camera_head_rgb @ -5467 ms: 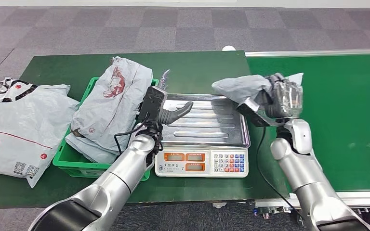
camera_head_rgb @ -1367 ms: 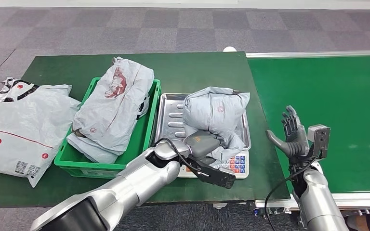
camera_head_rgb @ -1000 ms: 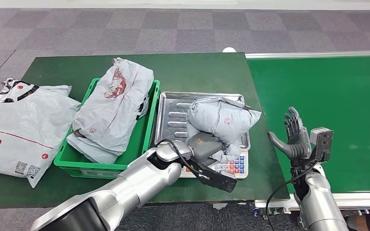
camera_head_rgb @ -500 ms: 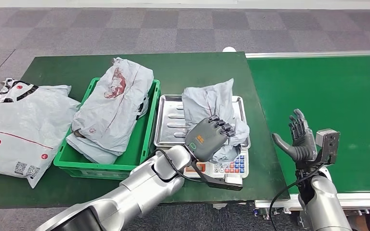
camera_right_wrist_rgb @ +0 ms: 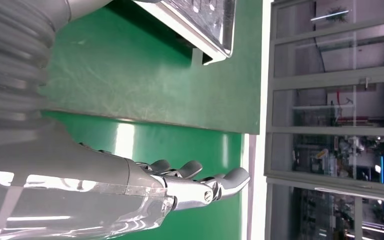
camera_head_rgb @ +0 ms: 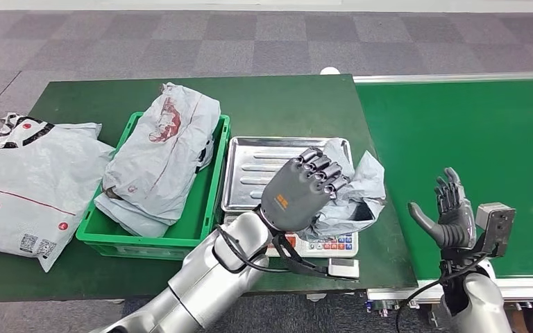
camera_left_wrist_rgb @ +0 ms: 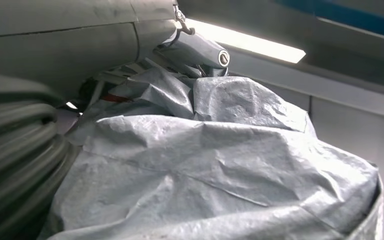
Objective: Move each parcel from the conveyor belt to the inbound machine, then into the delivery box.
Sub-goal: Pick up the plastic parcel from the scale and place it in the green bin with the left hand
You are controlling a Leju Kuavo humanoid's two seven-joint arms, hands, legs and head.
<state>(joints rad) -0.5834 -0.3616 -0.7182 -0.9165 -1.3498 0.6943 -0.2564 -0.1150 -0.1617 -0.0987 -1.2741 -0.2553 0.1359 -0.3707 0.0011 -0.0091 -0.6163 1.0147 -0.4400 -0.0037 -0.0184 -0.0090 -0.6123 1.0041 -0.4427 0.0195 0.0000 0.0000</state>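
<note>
- The left hand [camera_head_rgb: 304, 193] has its dark, curled fingers [camera_head_rgb: 323, 175] clamped over a crumpled grey plastic parcel [camera_head_rgb: 352, 198]; its smooth grey back faces the head camera and hides much of the bag.
- The parcel [camera_left_wrist_rgb: 220, 165] is soft, wrinkled film, bunched at the scale's front right corner, partly over the keypad and just past the tray's edge. Whether it is lifted off the tray cannot be told.
- The scale [camera_head_rgb: 319, 245] carries a ribbed, shiny steel tray [camera_head_rgb: 257, 170]; its displays are mostly covered by the hand.
- The right hand [camera_head_rgb: 451, 216] is empty, fingers [camera_right_wrist_rgb: 195, 170] spread and upright above the glossy green conveyor belt [camera_head_rgb: 458, 125].
- Beside the scale, a green solid-walled plastic crate [camera_head_rgb: 205, 208] holds grey poly mailers [camera_head_rgb: 163, 156] with red print.
- A large pale mailer [camera_head_rgb: 28, 180] lies flat on the green table [camera_head_rgb: 277, 97], cut off by the left edge.
</note>
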